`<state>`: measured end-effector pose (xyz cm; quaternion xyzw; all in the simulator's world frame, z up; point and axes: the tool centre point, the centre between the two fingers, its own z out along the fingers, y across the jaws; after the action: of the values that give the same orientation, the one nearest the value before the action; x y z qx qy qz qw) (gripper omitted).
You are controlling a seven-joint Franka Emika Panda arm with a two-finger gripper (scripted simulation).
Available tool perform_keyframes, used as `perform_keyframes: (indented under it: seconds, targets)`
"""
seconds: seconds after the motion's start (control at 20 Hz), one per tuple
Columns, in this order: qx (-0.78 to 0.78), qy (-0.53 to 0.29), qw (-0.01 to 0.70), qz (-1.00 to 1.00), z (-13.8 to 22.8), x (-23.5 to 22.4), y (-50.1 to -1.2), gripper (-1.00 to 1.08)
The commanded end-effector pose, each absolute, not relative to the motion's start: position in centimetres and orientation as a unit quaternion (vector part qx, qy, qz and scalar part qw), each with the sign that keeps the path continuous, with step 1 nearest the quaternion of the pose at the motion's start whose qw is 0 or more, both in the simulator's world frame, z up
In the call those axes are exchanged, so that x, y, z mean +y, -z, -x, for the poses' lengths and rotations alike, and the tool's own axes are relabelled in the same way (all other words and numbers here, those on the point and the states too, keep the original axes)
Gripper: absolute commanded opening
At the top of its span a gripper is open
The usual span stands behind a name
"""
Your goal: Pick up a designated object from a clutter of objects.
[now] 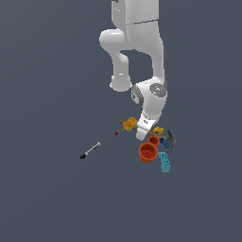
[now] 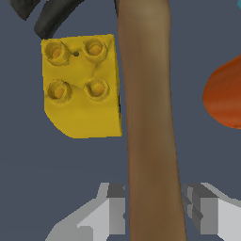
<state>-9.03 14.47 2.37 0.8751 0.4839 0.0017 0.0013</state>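
Observation:
The hammer [image 1: 171,140] lies in the clutter, its dark head toward the exterior view's right and its brown handle running under my wrist. In the wrist view the wooden handle [image 2: 146,94] passes straight between my fingers, and the dark claw [image 2: 52,19] shows at its far end. My gripper [image 1: 142,134] is down at table level. Both fingertips [image 2: 117,212] press against the sides of the handle, so the gripper [image 2: 155,212] is shut on it. The hammer rests low among the other objects.
A yellow studded brick [image 2: 80,89] [image 1: 159,130] sits right beside the handle. On the other side are a large orange cup [image 2: 226,94] [image 1: 148,152] and a smaller one [image 1: 153,140]. Nearby: blue brick [image 1: 164,142], cyan brick [image 1: 164,162], orange-yellow block [image 1: 130,124]. The marker [image 1: 90,151] lies apart.

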Motion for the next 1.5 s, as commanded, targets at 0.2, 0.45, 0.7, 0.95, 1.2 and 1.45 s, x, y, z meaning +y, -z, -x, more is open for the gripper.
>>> perform_keyframes:
  seconds: [0.2,0.45,0.7,0.95,1.2,1.45]
  targets:
    - [0.485,-0.003,0.002,-0.875,8.5,14.7,-4.3,-1.0]
    - [0.485,-0.002,0.001,-0.875,7.8,14.9,-7.1,-1.0]
    - [0.486,-0.002,0.0,-0.874,6.9,15.2,-11.0,-1.0]
    - [0.486,-0.002,0.0,-0.874,5.8,15.6,-15.7,-1.0]
    - [0.486,-0.002,-0.001,-0.874,4.6,16.0,-20.3,-1.0]
    - [0.487,-0.001,-0.001,-0.874,3.3,16.4,-25.0,-1.0]
